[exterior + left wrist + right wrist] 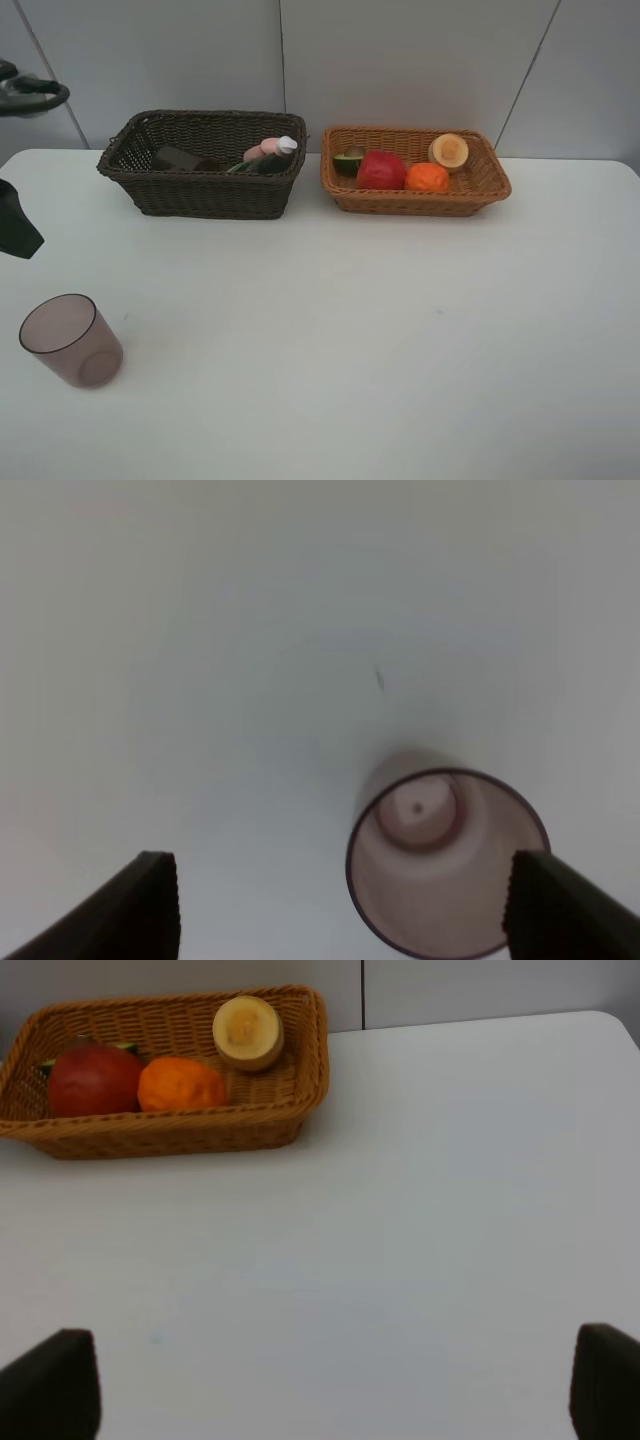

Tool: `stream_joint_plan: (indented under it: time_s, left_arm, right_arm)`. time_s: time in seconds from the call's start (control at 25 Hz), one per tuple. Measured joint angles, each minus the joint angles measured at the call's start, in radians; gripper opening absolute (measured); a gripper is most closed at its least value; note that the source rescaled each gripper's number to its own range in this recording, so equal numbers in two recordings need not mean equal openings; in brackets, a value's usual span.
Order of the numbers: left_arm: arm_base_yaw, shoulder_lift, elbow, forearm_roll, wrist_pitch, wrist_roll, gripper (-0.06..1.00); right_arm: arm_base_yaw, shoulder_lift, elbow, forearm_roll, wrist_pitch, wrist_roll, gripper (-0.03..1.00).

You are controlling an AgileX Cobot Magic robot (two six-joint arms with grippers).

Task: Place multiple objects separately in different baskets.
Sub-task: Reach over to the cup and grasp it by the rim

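- Translucent brownish plastic cup (70, 340) stands upright and alone on the white table (380, 350), at the lower left of the high view, well apart from both baskets.
- In the left wrist view the same cup (445, 865) sits low and right of centre, its open mouth facing up, nearer the right-hand finger than the other.
- Left claw (345, 905) is spread wide above the table with nothing between its dark fingers (150, 900); it hangs over the cup but is not yet around it.
- Dark brown, deeper rectangular wicker basket (205, 165), upper left of centre in the high view, holds a pink spray bottle (265, 150), a dark pump bottle (262, 162) with a white top, and a dark brownish shape (178, 158) that may be a second cup; I cannot tell for sure.
- Light orange-tan, shallower wicker basket (415, 175), just beside it to the right, holds a red apple (382, 170), an orange (428, 177), a round cut fruit with a pale orange face (449, 151) and a halved avocado (349, 161).
- Right claw (335, 1385) is also spread and empty, over bare table at the bottom of its wrist view, with the tan basket at upper left.
- Judging by this, the sorting looks nearly finished: fruit in one basket, bottles in the other, and the lone cup left to grasp and carry, probably to the dark basket.
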Motion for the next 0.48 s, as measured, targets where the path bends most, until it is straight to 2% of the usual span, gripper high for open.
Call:
stream_joint_plan:
  time_s: [0.24, 0.48]
  left_arm:
    - [0.0, -0.001, 0.071, 0.003, 0.001, -0.024, 0.9]
    - [0.0, -0.002, 0.179, 0.029, -0.081, -0.027, 0.9]
  right_arm:
    - [0.0, 0.0, 0.0, 0.0, 0.0, 0.0, 0.98]
    - [0.0, 0.0, 0.0, 0.0, 0.0, 0.0, 0.98]
